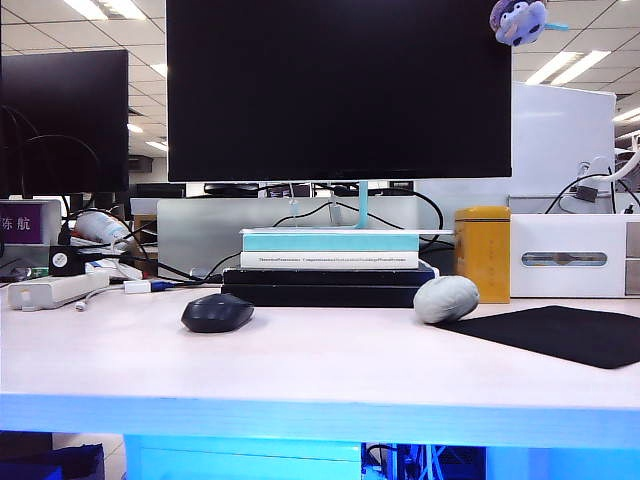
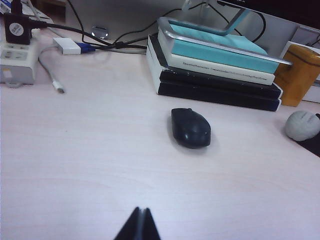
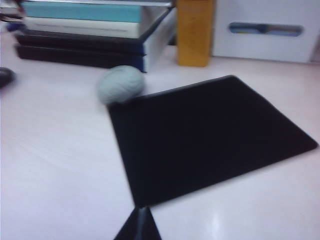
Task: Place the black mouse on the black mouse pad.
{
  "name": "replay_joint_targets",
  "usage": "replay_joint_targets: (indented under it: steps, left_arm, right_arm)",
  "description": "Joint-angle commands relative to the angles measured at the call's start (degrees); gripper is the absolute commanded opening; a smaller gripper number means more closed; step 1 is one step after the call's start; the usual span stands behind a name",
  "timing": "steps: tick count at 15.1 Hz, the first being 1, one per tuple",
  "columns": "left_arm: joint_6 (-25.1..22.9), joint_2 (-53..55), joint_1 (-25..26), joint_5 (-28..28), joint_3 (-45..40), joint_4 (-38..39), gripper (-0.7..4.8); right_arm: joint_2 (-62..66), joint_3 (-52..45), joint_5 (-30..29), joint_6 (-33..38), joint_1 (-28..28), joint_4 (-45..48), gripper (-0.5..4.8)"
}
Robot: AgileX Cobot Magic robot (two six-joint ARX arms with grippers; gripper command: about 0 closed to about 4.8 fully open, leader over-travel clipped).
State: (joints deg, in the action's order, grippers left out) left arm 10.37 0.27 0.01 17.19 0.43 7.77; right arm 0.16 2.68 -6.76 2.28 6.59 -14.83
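The black mouse (image 1: 217, 312) (image 2: 190, 127) lies on the pale desk, left of centre in the exterior view, in front of a stack of books. The black mouse pad (image 1: 565, 333) (image 3: 205, 132) lies flat at the desk's right side with nothing on it. My left gripper (image 2: 140, 211) is shut and empty, well short of the mouse. My right gripper (image 3: 141, 210) is shut and empty, its tips by the pad's near corner. Only the edge of the mouse (image 3: 4, 77) shows in the right wrist view. Neither arm shows in the exterior view.
A light grey pebble-like lump (image 1: 446, 298) (image 3: 120, 84) sits at the pad's far left corner. Behind stand the book stack (image 1: 330, 265) under a monitor, a yellow tin (image 1: 482, 253) and a white box (image 1: 570, 256). A power strip (image 2: 17, 60) and cables lie at the far left.
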Motion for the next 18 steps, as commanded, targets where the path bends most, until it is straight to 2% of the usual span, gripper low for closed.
replay_joint_targets:
  steps: [1,4,5,10,13,18]
  left_arm:
    - [-0.1,-0.1,0.0,0.9,-0.1,1.0,-0.06]
    - [-1.0,-0.1,0.0,0.8,-0.1,1.0,-0.06]
    - [-2.1,-0.1,0.0,0.8,-0.1,1.0,-0.06]
    - [-2.2,-0.1,0.0,1.0,-0.1,0.9,-0.06]
    - [2.2,0.0,0.0,2.2,0.1,1.2,-0.05]
    - [0.7,1.4,0.0,3.9,5.0,1.8,-0.05]
  right_arm:
    - [0.0,1.7,-0.9,0.7,-0.1,5.5,-0.06]
    - [0.0,1.7,-0.9,0.0,0.0,2.1,-0.06]
    - [0.0,1.6,-0.9,-2.4,0.0,0.1,-0.06]
    - [0.0,1.6,-0.9,-2.4,0.0,0.1,-0.06]
    - [0.0,2.1,-0.8,0.7,0.0,2.1,-0.06]
    - [0.0,5.6,-0.8,1.3,0.0,2.4,-0.06]
